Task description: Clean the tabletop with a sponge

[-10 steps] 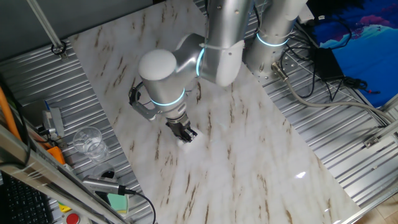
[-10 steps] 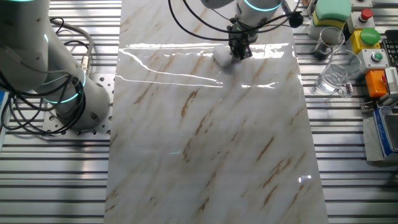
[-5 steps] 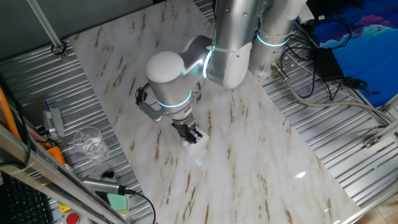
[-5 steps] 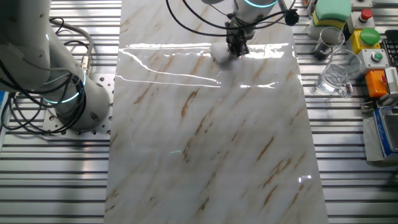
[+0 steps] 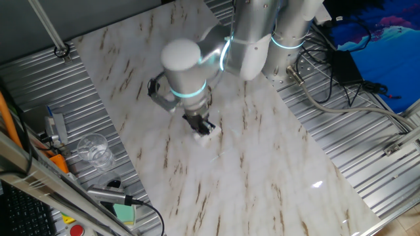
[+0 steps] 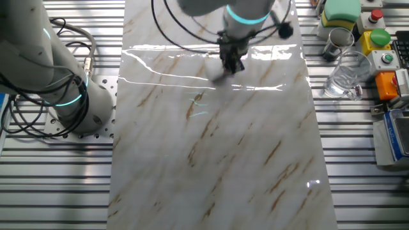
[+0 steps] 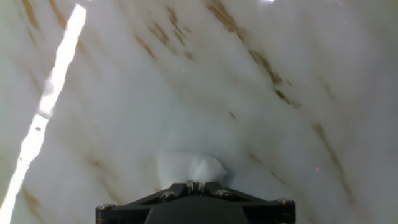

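The tabletop (image 5: pixel 262 157) (image 6: pixel 217 147) (image 7: pixel 249 112) is a long glossy white marble-look slab with brown veins. The sponge (image 5: pixel 206 136) (image 7: pixel 188 168), a small white soft block, is pressed on the slab under my gripper (image 5: pixel 203 129) (image 6: pixel 232 65) (image 7: pixel 194 184). The black fingers are shut on the sponge, which sticks out past their tips in the hand view. In the other fixed view the sponge (image 6: pixel 220 75) shows only as a blurred pale smear beside the fingers, in the upper middle of the slab.
Ribbed grey metal (image 5: pixel 367 131) surrounds the slab. A clear glass (image 5: pixel 94 150) (image 6: pixel 348 76), a green block (image 6: pixel 340 10), a metal cup (image 6: pixel 337 39) and button boxes (image 6: pixel 382 51) stand beside the slab. A second arm's base and cables (image 6: pixel 57 83) sit on the opposite side.
My gripper has slid the sponge across the slab: right and then slightly up in one fixed view, left and toward the slab's middle in the other. It stays shut on the sponge.
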Tool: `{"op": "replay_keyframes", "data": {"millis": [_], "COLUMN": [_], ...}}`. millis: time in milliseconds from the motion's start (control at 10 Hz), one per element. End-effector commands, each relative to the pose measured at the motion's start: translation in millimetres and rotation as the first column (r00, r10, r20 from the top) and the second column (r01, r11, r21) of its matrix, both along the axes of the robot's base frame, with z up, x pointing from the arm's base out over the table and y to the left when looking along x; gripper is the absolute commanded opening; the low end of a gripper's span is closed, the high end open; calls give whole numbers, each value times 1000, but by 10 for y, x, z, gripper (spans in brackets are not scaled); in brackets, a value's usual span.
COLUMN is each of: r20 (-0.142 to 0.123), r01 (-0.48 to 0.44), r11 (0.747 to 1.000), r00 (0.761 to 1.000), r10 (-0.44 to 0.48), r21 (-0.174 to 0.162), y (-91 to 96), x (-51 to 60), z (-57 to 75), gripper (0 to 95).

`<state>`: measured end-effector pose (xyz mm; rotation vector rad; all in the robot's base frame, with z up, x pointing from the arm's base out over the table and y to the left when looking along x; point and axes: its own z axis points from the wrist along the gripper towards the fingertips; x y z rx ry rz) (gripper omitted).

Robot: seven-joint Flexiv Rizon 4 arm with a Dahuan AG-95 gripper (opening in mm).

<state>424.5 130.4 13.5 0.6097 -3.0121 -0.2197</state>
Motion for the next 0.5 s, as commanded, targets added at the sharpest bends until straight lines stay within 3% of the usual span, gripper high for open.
{"op": "replay_keyframes", "data": {"millis": [100,200,300,400,500], "r20": [-5,-1,-38,-90,-77], "r01": [-38,-66,-42,20,-1], "r11": [999,997,994,981,985], "r00": [999,998,998,996,997], "r10": [38,67,45,-2,14], "r21": [39,49,97,193,173], "y": [-218,-350,-344,-344,-347], "x": [-51,-66,-67,-68,-63], "z": [-113,-124,-101,-99,-106], "gripper": [0,0,0,0,0]}}
